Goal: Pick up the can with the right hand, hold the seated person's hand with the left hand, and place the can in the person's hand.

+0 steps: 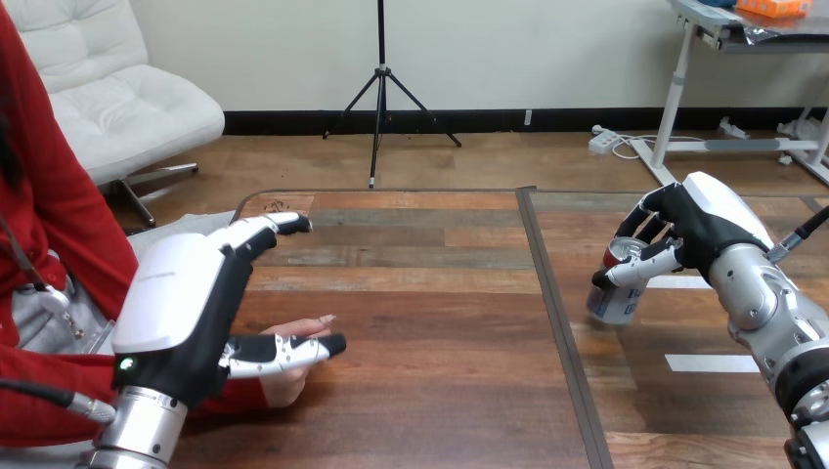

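On the table's right half, from the head view: gripping the can [616, 293] with the right hand [699, 227], fingers [640, 272] and thumb curled tight round its upper part, just under the rim. Standing near upright but tilted. Long axis running from lower left to upper right, red-rimmed top end pointing up and a little right toward the palm, silver-and-blue bottom end pointing down at the wood. Cannot tell whether touching the table [420, 293] or hanging just clear of it. Placed right of the dark seam [553, 313] that splits the tabletop, just beside a white tape strip [684, 281], with a second tape strip [711, 362] nearer the robot.

Over on the left half: reaching forward with the left hand [176, 293], white back turned upward, fingers [259, 233] straight and stretched toward the table's middle, thumb [288, 352] straight too and spread well apart from them. Clamped on nothing. Lying on the wood under that thumb, the person's hand [301, 326], red sleeve [239, 396] behind it, fingertips poking out past the thumb toward the table's middle. Cannot tell whether thumb and person's hand touch. Well apart from the can, seam between the two.
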`<move>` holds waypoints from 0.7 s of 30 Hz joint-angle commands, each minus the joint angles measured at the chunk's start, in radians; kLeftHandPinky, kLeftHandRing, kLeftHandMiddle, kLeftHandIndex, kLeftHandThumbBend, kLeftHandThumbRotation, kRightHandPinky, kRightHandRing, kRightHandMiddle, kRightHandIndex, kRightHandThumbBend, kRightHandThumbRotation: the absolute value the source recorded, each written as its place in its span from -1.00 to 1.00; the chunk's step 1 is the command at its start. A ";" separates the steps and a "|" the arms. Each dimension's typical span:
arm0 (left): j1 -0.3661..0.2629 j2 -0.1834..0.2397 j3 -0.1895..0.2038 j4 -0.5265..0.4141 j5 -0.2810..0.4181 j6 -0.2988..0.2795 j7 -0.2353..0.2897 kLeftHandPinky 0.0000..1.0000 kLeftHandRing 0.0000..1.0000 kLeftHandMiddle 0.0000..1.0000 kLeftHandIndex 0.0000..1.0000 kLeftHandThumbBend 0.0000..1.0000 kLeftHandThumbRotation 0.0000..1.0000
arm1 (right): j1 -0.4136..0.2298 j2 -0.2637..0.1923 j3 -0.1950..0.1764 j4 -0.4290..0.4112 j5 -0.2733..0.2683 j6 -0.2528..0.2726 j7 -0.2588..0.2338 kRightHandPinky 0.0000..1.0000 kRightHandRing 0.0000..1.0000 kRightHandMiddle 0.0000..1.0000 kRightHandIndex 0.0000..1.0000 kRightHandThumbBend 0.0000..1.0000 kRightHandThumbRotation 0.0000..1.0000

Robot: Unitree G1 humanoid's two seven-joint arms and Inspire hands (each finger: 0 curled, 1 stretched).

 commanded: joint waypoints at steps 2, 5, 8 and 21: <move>-0.056 0.044 -0.029 -0.050 0.018 0.023 -0.015 0.36 0.58 0.63 0.60 1.00 -0.34 | -0.119 -0.018 0.002 -0.060 -0.002 -0.016 -0.017 -0.19 -0.14 -0.03 -0.04 0.57 -1.00; -0.059 0.057 -0.039 -0.050 0.024 0.036 -0.031 0.39 0.59 0.65 0.61 1.00 -0.33 | -0.120 -0.018 0.003 -0.060 -0.003 -0.016 -0.019 -0.17 -0.13 -0.03 -0.04 0.57 -1.00; -0.063 0.071 -0.050 -0.047 0.026 0.049 -0.054 0.40 0.61 0.66 0.62 1.00 -0.30 | -0.120 -0.017 0.002 -0.060 -0.003 -0.018 -0.020 -0.16 -0.12 -0.03 -0.04 0.58 -1.00; -0.087 0.123 -0.084 -0.021 -0.017 0.113 -0.192 0.42 0.63 0.69 0.65 1.00 -0.33 | -0.122 -0.019 -0.002 -0.060 0.001 -0.031 -0.022 -0.17 -0.13 -0.04 -0.05 0.57 -1.00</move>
